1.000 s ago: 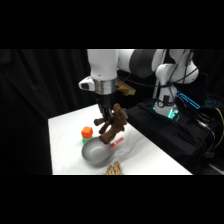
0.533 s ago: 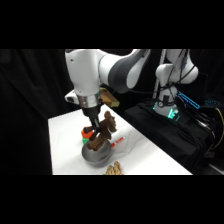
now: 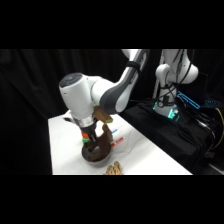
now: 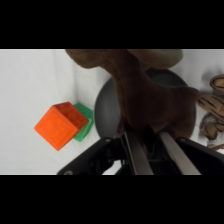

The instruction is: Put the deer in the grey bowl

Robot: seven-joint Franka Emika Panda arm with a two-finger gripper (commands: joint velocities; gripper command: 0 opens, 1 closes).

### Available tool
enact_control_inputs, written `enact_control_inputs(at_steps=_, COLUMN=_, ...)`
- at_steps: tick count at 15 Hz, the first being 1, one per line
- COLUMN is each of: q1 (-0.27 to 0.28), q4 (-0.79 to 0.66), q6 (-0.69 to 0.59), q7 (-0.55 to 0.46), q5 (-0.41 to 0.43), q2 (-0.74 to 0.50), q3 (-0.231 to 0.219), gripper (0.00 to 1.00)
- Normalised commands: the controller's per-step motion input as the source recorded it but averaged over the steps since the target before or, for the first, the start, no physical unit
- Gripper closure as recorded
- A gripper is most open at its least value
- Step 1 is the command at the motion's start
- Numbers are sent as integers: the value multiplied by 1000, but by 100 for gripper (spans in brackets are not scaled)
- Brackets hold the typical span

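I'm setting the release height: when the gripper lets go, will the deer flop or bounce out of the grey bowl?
Probably it flops. The deer looks like soft plush and sags below the gripper, so it is likely light and limp. It hangs over the grey bowl and seems about as long as the bowl is wide, so legs may drape over the rim.

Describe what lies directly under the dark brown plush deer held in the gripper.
Under the dark brown plush deer sits the round grey bowl. The deer covers most of its inside, so whether anything lies there cannot be seen.
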Motion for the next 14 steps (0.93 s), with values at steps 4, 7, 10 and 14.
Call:
enact_control_inputs(at_steps=4, q1=41, q4=205, q6=-128, q7=-121, q5=-1, q2=17, q3=-82, gripper=16)
enact_control_inputs(at_steps=7, q1=20, q4=141, q6=-225, q7=-157, q5=16, q2=-120, q3=-49, gripper=0)
enact_control_inputs(at_steps=10, q1=17, q4=64, q6=-291, q7=-162, q5=16, q2=-269, q3=-24, gripper=0)
enact_control_inputs(at_steps=14, q1=-7, q4=40, q6=-356, q7=-181, q5=65, q2=-311, q3=21, gripper=0)
